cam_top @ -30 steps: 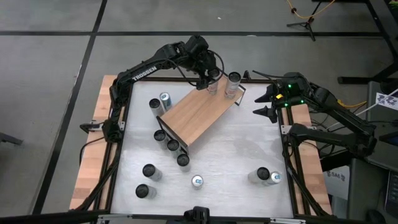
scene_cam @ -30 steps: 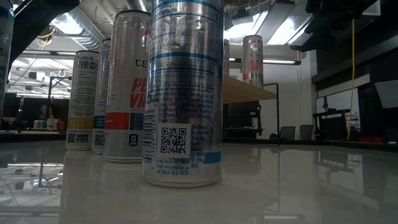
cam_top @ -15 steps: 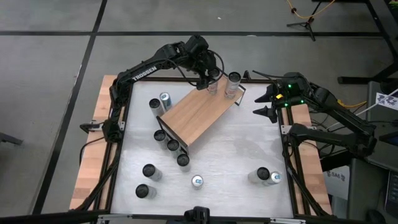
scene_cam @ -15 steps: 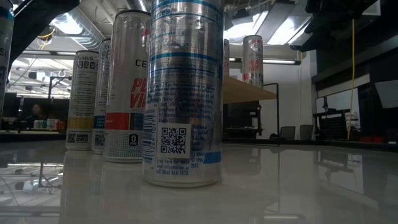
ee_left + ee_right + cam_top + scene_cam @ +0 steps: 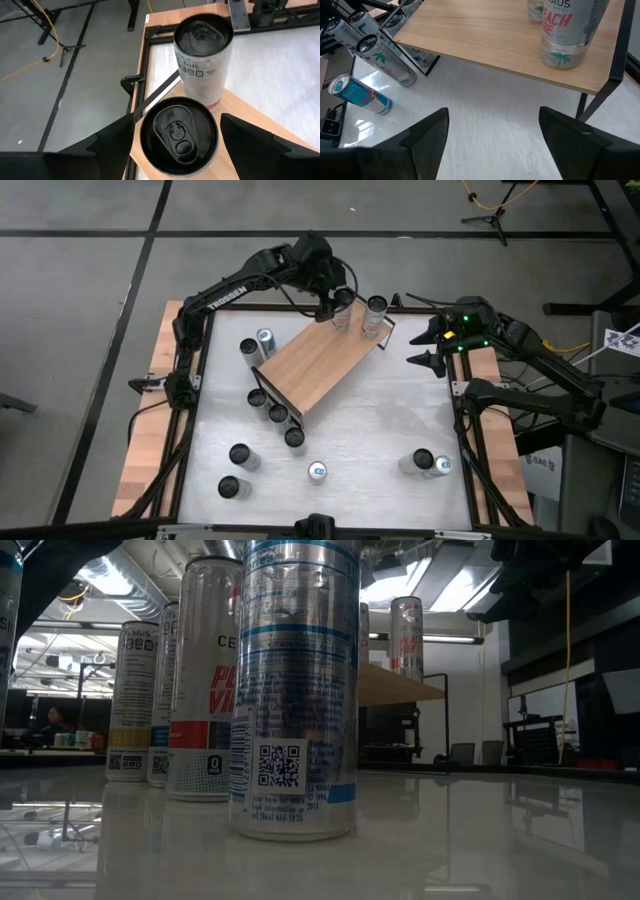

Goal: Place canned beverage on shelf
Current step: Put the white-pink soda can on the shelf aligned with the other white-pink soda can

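The shelf [image 5: 318, 365], a light-brown board on black frame ends, stands slantwise in the middle of the white table. Two cans stand upright on its far end: one with a black top [image 5: 179, 135] and a white one [image 5: 202, 55] behind it. My left gripper [image 5: 337, 300] is open over the black-topped can, one finger on each side of its top rim, with a thin gap showing. My right gripper [image 5: 425, 345] waits open near the table's right edge, facing the shelf [image 5: 485, 35] with nothing between its fingers.
Several more cans stand on the table: a row by the shelf's near end [image 5: 278, 413], a pair at the far left [image 5: 249, 348], others near the front [image 5: 240, 454] [image 5: 318, 471] and front right [image 5: 423, 459]. A blue can [image 5: 360, 95] stands upright.
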### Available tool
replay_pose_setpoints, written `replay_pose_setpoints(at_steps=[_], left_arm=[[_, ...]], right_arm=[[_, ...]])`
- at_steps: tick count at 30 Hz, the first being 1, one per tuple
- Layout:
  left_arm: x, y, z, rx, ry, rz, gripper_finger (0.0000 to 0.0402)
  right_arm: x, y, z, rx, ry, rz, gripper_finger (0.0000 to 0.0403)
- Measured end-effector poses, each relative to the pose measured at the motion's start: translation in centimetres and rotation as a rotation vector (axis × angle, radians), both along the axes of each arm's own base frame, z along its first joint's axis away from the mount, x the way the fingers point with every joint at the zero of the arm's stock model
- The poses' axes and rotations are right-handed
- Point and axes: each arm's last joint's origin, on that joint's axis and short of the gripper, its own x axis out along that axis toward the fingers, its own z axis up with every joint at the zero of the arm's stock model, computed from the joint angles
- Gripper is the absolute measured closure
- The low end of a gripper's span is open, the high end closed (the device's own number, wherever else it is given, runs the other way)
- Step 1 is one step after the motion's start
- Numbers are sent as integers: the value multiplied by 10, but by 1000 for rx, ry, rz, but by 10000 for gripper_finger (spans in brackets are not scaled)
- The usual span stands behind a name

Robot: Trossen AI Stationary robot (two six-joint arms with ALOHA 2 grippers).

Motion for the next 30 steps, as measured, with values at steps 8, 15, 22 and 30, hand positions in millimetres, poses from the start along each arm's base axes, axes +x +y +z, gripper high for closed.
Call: replay_pose_setpoints(at_steps=[8,15,22,30], left_arm=[[-15,-7,23,54,-40,35,117],[-37,-16,38,160,43,202,117],[-46,-19,20,11,185,243,118],[-31,-4,-26,-141,189,206,166]], right_arm=[[0,0,0,0,1,0,98],[0,0,0,0,1,-1,98],[0,-1,0,-24,17,-34,98],[0,-2,-1,-31,22,-45,98]])
